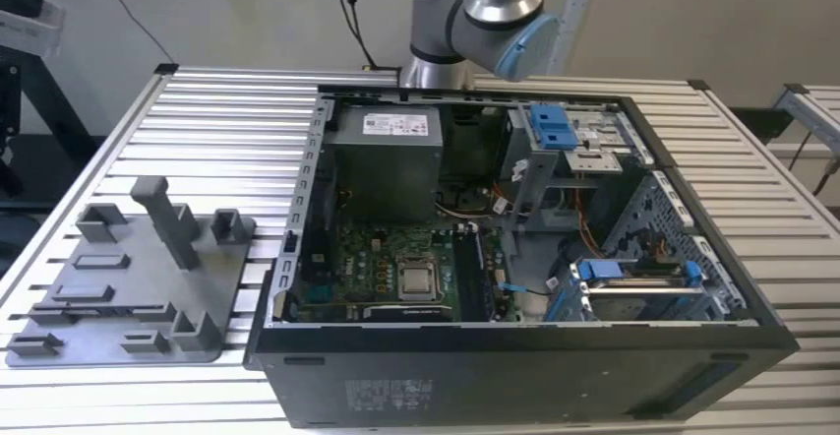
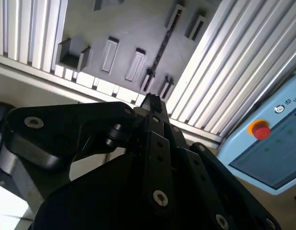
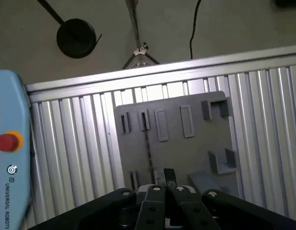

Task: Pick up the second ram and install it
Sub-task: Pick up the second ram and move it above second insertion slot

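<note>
On the grey tray [image 3: 196, 143], the second ram [image 3: 148, 143] stands edge-on as a slim dark strip between low holders. It shows in both wrist views, and neither shows anything touching it. The tray lies on the ribbed table [image 1: 210, 120], beside the open computer case [image 1: 525, 376].

The main risk, as I judge it, is a poor line-up. The strip is thin and sits close to its holders, so a slightly skewed approach could strike the tray or pinch the ram off-centre. A tilted ram would then bind or stress the long black slots [image 1: 470, 278] on the board inside the case.

The gripper [image 3: 165, 176] hangs well above the tray, roughly over the ram's line. Its jaws look drawn together, with nothing between them.
</note>
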